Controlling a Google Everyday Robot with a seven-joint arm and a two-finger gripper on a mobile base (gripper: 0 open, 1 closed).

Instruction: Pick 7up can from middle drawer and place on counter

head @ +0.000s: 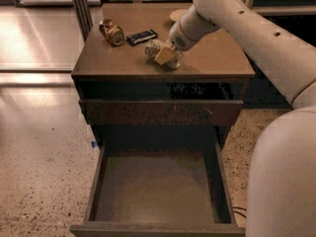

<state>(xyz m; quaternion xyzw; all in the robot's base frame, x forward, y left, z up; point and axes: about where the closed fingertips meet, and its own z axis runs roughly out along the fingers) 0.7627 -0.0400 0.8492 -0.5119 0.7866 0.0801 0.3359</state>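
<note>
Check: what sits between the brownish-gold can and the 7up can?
A flat dark packet, lying on the counter, as the camera view shows. The gripper is at the 7up can.

7up can (153, 48) on counter (217, 58), perhaps under tool (168, 57)

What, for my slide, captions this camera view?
Hand at pale dented 7up can on light-brown counter; dark wooden drawer open below.

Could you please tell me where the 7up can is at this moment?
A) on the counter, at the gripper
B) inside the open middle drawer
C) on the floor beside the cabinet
A: the 7up can rests on the counter right at the gripper, near the front edge, not in the middle drawer.
</note>
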